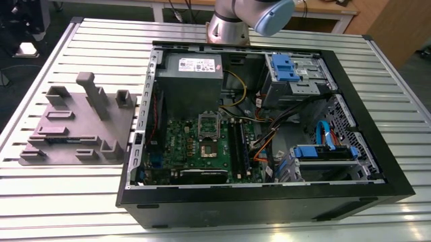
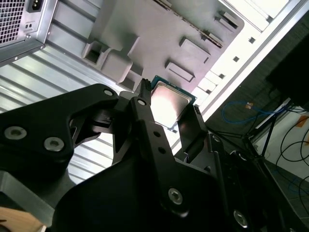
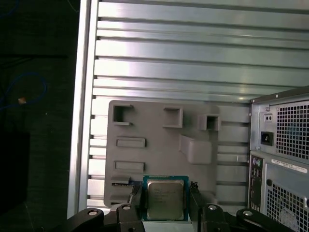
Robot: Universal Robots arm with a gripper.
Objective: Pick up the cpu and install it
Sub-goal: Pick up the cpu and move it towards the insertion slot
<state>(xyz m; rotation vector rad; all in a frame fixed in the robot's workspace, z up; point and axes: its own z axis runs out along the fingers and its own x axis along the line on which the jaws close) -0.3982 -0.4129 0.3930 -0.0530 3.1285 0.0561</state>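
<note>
Second wrist view — gripper (image 2: 170,107) clamps the cpu (image 2: 167,100) — grey tray (image 2: 145,29) beyond.

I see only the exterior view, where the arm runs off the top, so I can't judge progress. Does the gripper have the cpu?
Observer: Yes. In the first wrist view the cpu sits clamped between the gripper's jaws.
Operator: Which way up?
Observer: Its silver metal top faces that camera.
Operator: What lies behind it?
Observer: The grey fixture tray on the slatted table, with the computer case rear panel beside it.
</note>
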